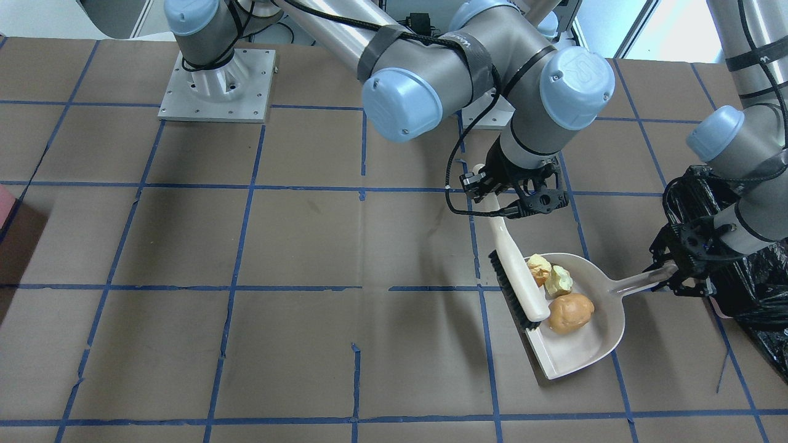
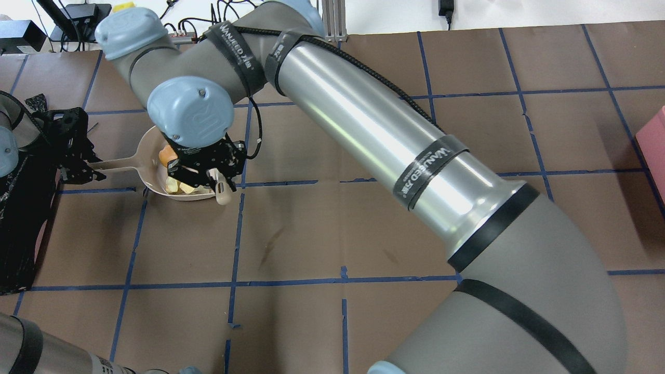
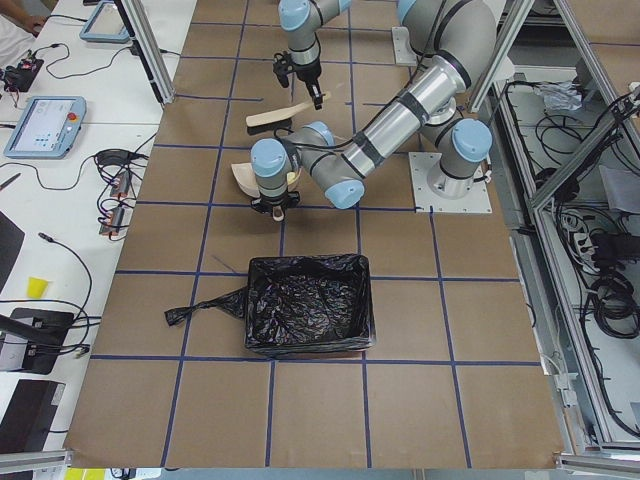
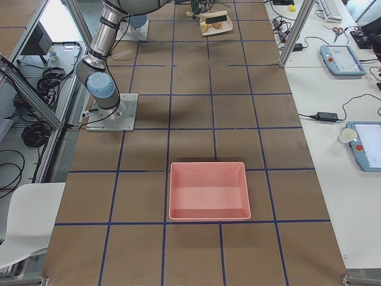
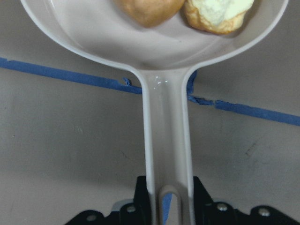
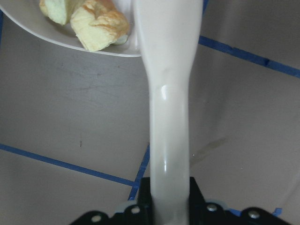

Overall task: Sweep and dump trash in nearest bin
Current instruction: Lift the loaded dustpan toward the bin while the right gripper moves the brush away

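Brown taped table (image 1: 184, 246) has all three trash lumps (image 1: 570, 312) sitting in the dustpan (image 1: 578, 354), left gripper (image 1: 671, 272) clamped on its handle, right gripper (image 6: 168, 185) clamped on the brush (image 1: 520, 289) across the mouth, so I'd lift level, then tip slowly over the bin (image 3: 310, 310) right beside the left gripper.

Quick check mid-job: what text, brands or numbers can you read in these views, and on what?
"WANJEED": on the black straps round the right arm; the signs after it are too small.
"UR": raised on the blue joint cap.
The tablet screen in the left side view: too small to read.
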Available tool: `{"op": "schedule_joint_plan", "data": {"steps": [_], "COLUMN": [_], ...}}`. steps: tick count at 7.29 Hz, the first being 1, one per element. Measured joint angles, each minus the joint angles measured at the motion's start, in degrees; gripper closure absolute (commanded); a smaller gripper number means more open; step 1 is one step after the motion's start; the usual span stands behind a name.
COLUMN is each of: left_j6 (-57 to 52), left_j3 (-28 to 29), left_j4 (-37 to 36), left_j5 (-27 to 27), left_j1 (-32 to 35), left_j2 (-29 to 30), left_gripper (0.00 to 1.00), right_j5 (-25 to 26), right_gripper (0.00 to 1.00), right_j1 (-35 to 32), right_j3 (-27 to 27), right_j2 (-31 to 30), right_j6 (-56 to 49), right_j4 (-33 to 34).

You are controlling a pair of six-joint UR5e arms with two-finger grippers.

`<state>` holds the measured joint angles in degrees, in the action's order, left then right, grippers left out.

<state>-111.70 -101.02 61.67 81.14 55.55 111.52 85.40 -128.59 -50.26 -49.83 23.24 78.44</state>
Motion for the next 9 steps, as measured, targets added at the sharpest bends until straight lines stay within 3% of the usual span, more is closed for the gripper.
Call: {"op": "schedule_joint_plan", "data": {"steps": [2,5,7,9], "left_j6": [1.7,5.2,6.8,6.9], "left_j3": [0.8,1.9,2.3,6.0], "left_j4": [3.5,9.7,14.6,20.3], "left_j5": [-5.4,-12.7,-14.0,-13.7], "left_j1": [-3.5,-10.3,-17.4,-25.5], "left_j2": [-0.8,-5.4,-8.8,-10.3], "left_gripper": [0.96,0.96,0.95,0.96], "right_j5": [0.4,2.3,3.6,4.0], "right_gripper": [0.98,0.98,0.98,0.98], "right_j1": [5.5,17.1,27.0,34.0], "right_j3": [-6.7,-34.1,-51.5,-65.2], "right_j2": [-6.4,-25.5,-37.6,-46.7], "right_j6": [1.0,-1.5,-8.8,-16.1], "right_j4": [-4.4,5.2,12.7,19.9]}}
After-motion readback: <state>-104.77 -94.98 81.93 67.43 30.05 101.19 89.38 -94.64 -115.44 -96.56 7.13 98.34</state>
